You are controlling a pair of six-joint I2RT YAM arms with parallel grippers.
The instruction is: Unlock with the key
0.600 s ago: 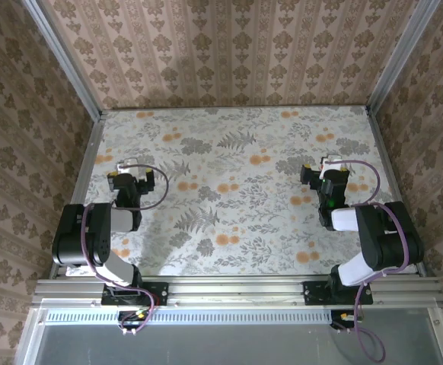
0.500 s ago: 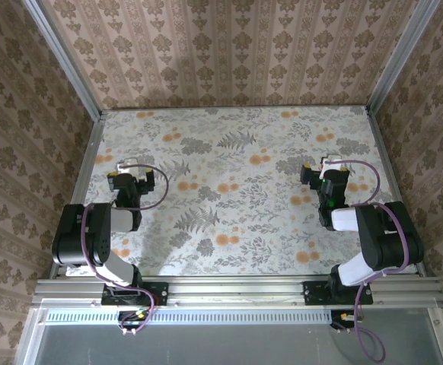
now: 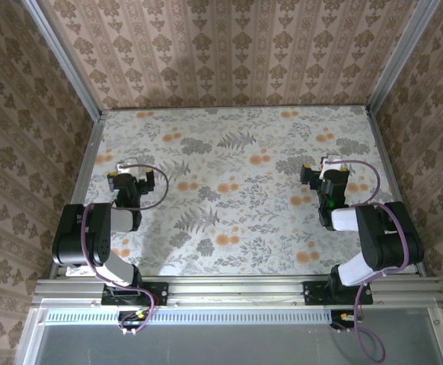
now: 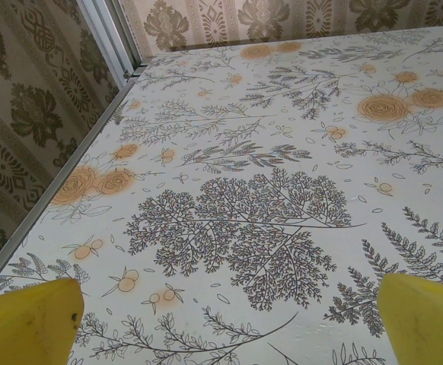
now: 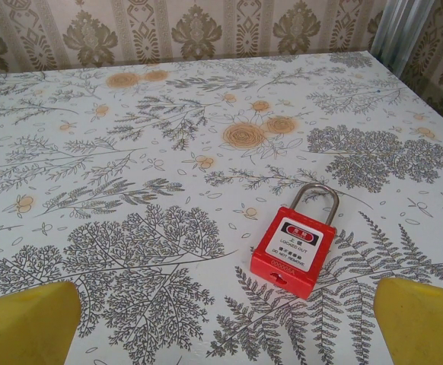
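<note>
Near the bases, the left gripper stands wide open above the flowered table and holds nothing. The right gripper is released too, its yellow fingers far apart. Just ahead of it a red padlock lies flat on the table, touching neither finger. Its shackle points away and seems closed. Farther back, the papered wall rises.

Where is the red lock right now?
In the right wrist view, the red lock lies flat on the flowery table, just ahead of the open right jaws and a little right of middle, its metal loop pointing away.
</note>
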